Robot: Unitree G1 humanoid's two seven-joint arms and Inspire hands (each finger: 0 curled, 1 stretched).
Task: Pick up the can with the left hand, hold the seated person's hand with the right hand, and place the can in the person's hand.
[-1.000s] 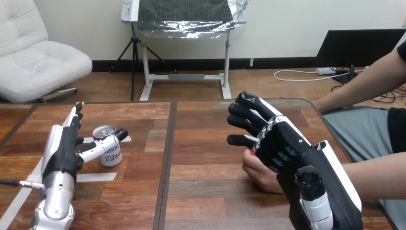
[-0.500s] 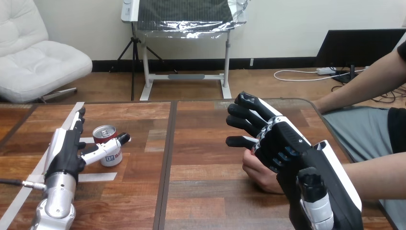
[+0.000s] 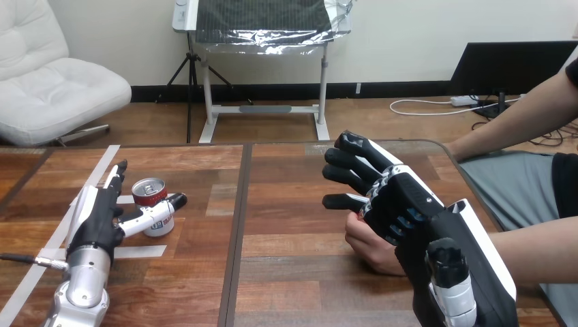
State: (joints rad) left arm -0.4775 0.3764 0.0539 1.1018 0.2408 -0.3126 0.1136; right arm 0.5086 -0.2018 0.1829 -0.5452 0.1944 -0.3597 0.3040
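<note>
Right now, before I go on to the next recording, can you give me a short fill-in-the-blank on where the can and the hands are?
1. The can stands ___ on the table.
2. The left hand, its fingers straight, is held above the table next to the ___.
3. The right hand is ___ the person's hand, which rests on the table.

Missing words: upright; can; over.
</note>
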